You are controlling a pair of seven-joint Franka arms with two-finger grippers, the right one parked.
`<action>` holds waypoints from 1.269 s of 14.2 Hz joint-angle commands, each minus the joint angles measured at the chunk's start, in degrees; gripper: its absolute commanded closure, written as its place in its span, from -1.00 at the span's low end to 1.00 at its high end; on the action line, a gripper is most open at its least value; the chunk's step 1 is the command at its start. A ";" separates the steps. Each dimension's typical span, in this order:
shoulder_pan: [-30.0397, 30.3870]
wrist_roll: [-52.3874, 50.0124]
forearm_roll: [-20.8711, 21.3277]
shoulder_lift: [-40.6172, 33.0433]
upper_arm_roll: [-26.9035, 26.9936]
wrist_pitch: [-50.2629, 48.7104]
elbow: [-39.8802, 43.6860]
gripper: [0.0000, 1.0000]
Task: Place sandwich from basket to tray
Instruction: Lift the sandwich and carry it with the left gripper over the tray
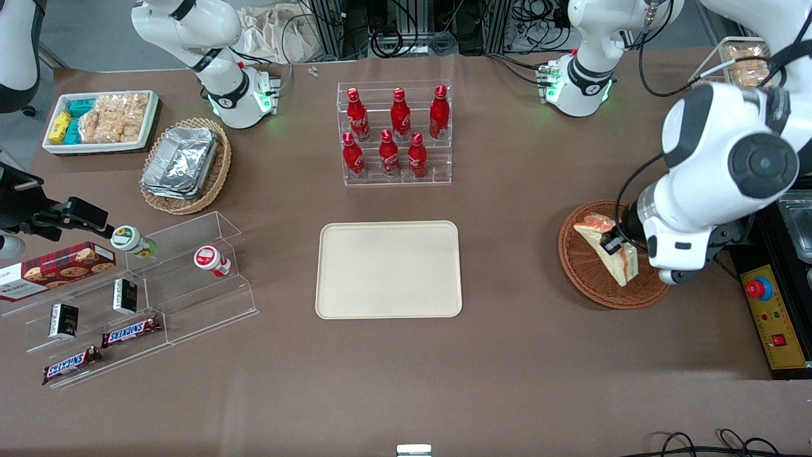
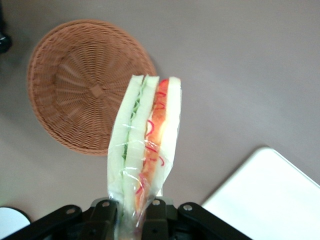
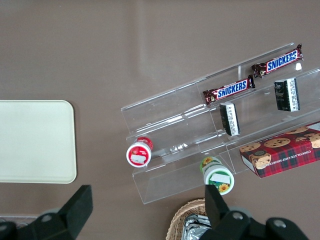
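From the front, our pincer (image 1: 614,244) hangs over the round woven basket (image 1: 587,279) at the working arm's end of the surface, pinching the wrapped sandwich (image 1: 610,255). The cream tray (image 1: 389,269) lies bare, well apart toward the middle. We judge the pickup done; carrying and setting down remain.

The left wrist camera shows our fingers (image 2: 106,216) pressed on the sandwich (image 2: 146,145), its green and orange-red layers showing, raised above the empty basket (image 2: 75,85), the tray (image 2: 270,195) near.

The right wrist camera shows two bars (image 3: 229,90) reading SNICKERS on a clear stand, and a red cookie box (image 3: 282,156) whose lettering we cannot fully read.
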 commanded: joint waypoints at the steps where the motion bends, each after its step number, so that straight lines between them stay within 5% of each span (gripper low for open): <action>1: 0.08 2.43 0.49 2.45 -8.18 -1.29 3.52 1.00; 4: -0.53 5.18 0.75 6.49 -15.41 3.44 3.87 1.00; 10: -12.83 0.18 8.30 17.99 -15.25 14.59 4.05 1.00; 18: -14.68 -1.15 18.58 29.87 -15.16 25.35 3.61 1.00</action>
